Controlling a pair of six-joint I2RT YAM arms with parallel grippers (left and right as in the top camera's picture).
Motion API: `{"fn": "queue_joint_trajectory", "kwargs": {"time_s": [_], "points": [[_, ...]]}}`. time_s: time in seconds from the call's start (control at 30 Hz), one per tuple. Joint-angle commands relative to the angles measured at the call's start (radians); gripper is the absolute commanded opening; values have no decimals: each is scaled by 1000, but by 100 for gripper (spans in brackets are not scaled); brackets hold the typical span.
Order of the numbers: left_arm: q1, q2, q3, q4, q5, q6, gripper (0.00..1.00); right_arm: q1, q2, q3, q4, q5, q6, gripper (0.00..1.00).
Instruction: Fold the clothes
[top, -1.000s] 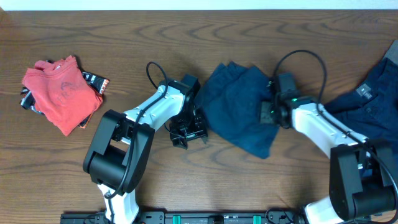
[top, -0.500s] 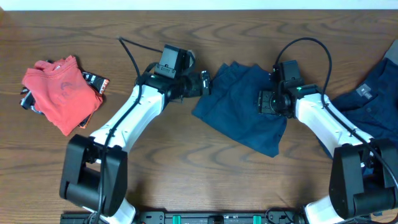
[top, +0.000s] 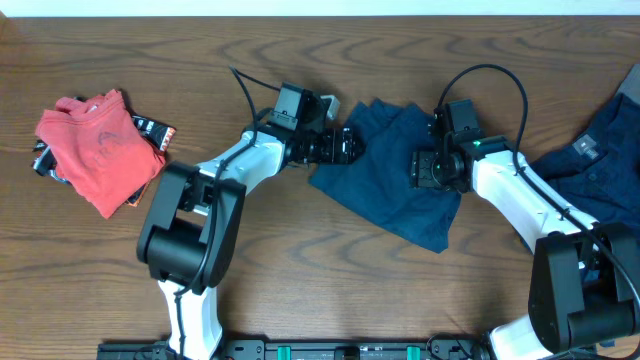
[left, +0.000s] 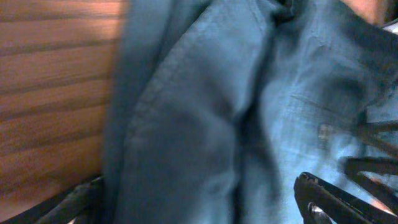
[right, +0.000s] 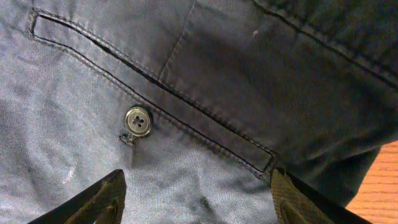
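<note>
Dark navy shorts (top: 385, 185) lie crumpled at the table's middle. My left gripper (top: 347, 147) is at their upper left edge. In the left wrist view its jaws are open wide, and a fold of the navy cloth (left: 205, 124) runs between the fingertips (left: 326, 196). My right gripper (top: 430, 168) hovers over the right side of the shorts. It is open above a back pocket with a grey button (right: 138, 120), and flat cloth lies between its fingers (right: 99, 199). A coral-red tee (top: 95, 148) lies at far left.
A second navy garment (top: 600, 180) with a small grey label (top: 583, 146) lies at the right edge, under the right arm. The coral tee rests on a dark printed garment (top: 152, 132). Bare wood (top: 330, 280) lies in front of the shorts.
The left arm swung from in front of the shorts up to their upper left edge, and its jaws opened wide. The right jaws widened slightly. The shorts' left edge shifted.
</note>
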Motion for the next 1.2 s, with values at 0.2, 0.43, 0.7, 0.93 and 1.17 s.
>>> {"fn": "queue_joint_trajectory", "kwargs": {"time_s": [0.2, 0.43, 0.7, 0.93, 1.17], "points": [[-89, 55, 2, -41, 176, 20, 96, 14, 10, 9, -1, -5, -12, 74], [-112, 55, 2, -51, 158, 19, 52, 14, 10, 9, -3, -5, -12, 74], [-175, 55, 1, -60, 157, 19, 73, 19, 10, 9, -14, -24, -31, 73], [-225, 55, 1, -60, 158, 19, 85, 37, 17, -10, -26, -19, -34, 73], [-272, 55, 1, -60, 143, 19, 85, 58, 22, -15, -31, -20, -34, 73]]}}
